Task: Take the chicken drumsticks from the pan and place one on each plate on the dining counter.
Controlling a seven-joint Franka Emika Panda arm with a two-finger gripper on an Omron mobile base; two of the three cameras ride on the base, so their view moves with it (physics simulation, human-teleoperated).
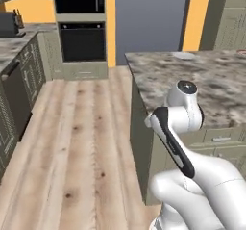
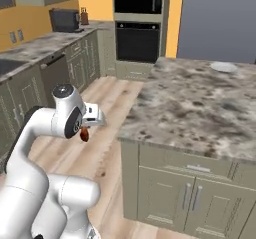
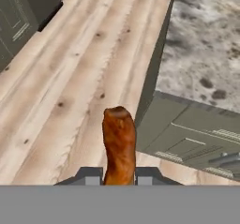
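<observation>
Orange-brown and glossy, the chicken drumstick (image 3: 119,143) is a lumpy, tapered piece standing up between the two dark finger tips in the hand view, its rounded end farthest from the gripper (image 3: 119,177). The jaws are clenched on its lower end only; most of its length projects unsupported.

Location: the piece hangs under the hand over the wooden floor (image 3: 70,78), beside the corner of the dining counter (image 2: 200,108) and above the level of its granite tabletop. In the right base view it shows as a small dark-red lump (image 2: 84,133) under the wrist.

Risks, as judged:
- The grip is narrow and on a slick, uneven surface; a swing or jolt could let the piece pivot or slip out and fall to the floor.
- It could strike the counter edge if lowered before moving across.
- A pale plate (image 2: 223,66) sits at the far side of the tabletop, well apart from the hand; a long reach gives more chance of slippage.
</observation>
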